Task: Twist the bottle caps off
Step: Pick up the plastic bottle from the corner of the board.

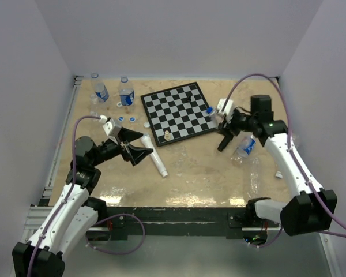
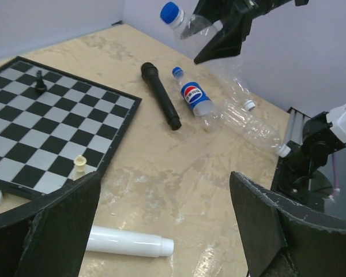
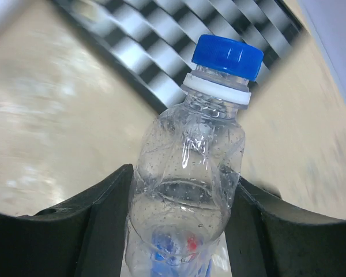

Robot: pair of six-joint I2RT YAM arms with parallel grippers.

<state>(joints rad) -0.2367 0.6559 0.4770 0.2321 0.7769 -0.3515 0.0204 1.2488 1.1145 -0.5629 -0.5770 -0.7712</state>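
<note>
My right gripper [image 1: 218, 119] is shut on a small clear bottle [image 3: 187, 190] and holds it in the air over the chessboard's right edge. Its blue cap [image 3: 228, 56] is screwed on and points away from the fingers. The left wrist view shows that bottle [image 2: 187, 26] and its cap [image 2: 169, 11] at top centre. My left gripper [image 1: 136, 152] is open and empty above the table, left of centre [image 2: 164, 176]. A bottle with a round red-white-blue logo [image 2: 195, 98] lies on the table. Two blue-labelled bottles [image 1: 101, 91] [image 1: 126, 92] stand at the back left.
A chessboard [image 1: 179, 112] lies at the back centre. A white microphone [image 1: 154, 156] lies by my left gripper and a black microphone [image 2: 160, 95] lies right of the board. A crushed clear bottle [image 2: 248, 122] lies at the right. Loose caps [image 1: 131, 117] lie left of the board.
</note>
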